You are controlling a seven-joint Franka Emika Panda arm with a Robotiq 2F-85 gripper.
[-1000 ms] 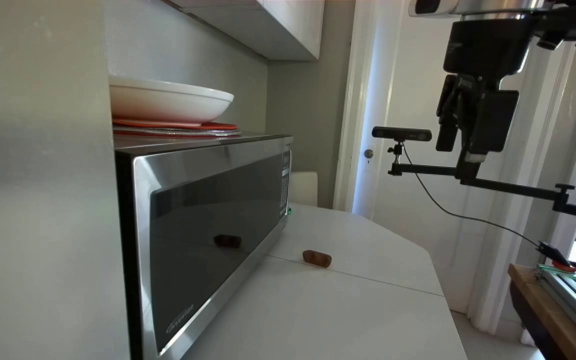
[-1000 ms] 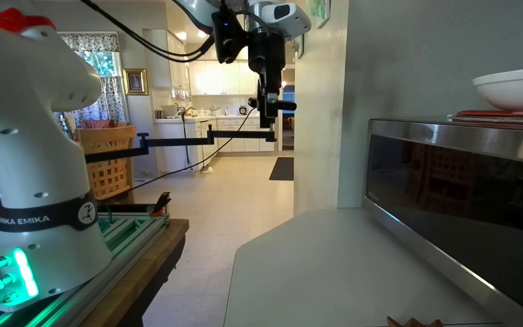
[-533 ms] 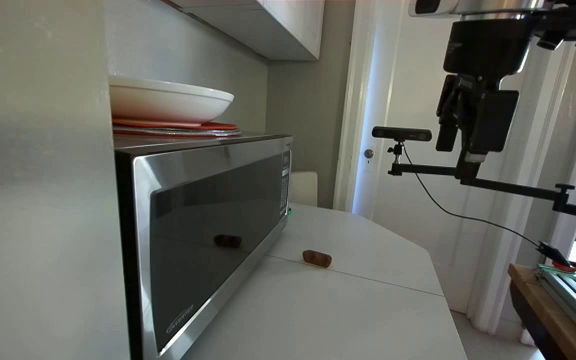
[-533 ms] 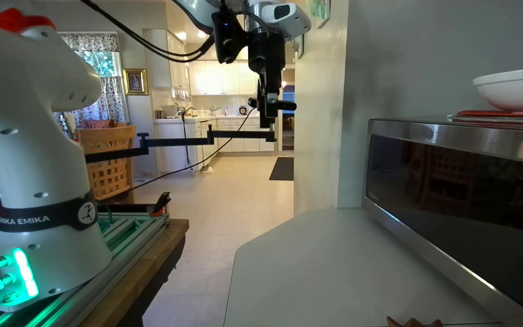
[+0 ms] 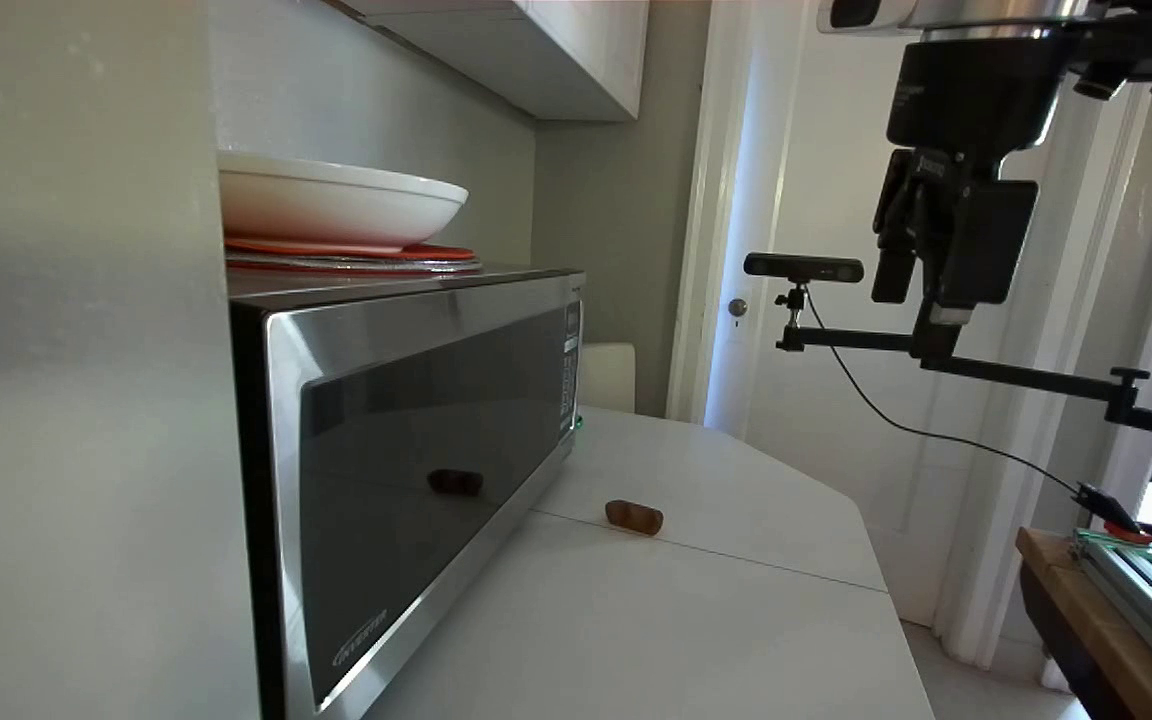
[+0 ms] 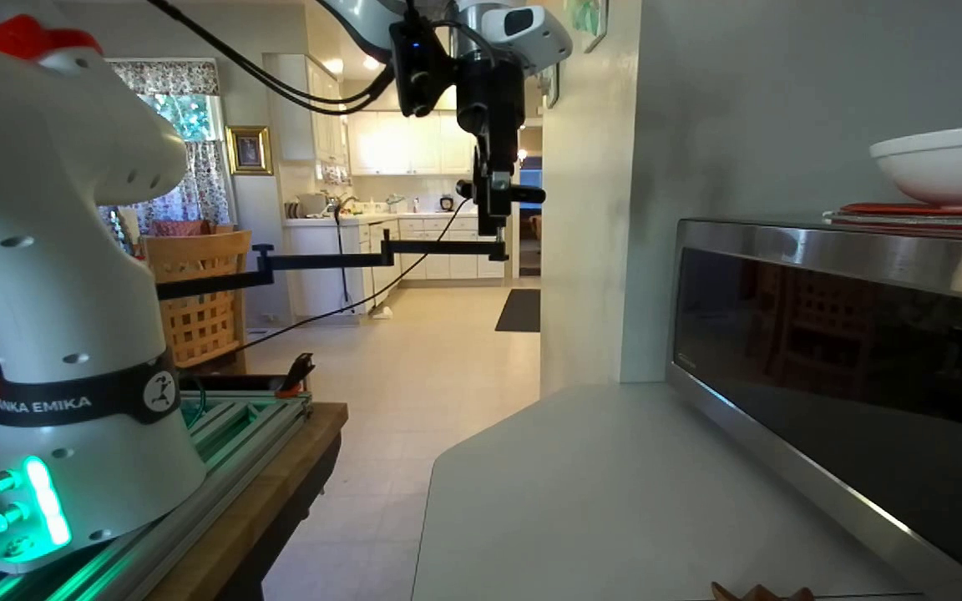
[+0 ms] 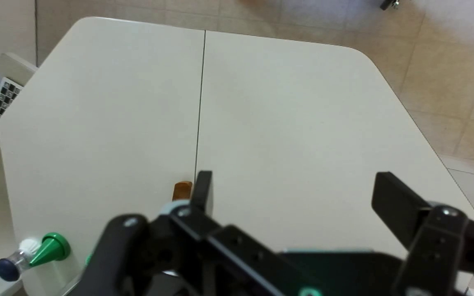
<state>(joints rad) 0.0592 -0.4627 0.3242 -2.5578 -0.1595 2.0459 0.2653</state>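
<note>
Nothing visibly shifts between the earlier frames and now: the hand (image 7: 292, 193) hangs well above the surface (image 5: 696, 640), spread wide and holding nothing. On that surface the small brown piece (image 5: 634, 517) lies just beside the seam (image 7: 200, 102), in front of the microwave (image 5: 426, 305), whose dark door (image 5: 406, 560) mirrors it; the wrist view shows it partly behind the hand.

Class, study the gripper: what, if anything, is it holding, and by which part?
Nothing is held: the gripper is open, and the small brown object lies on the white table.
</note>
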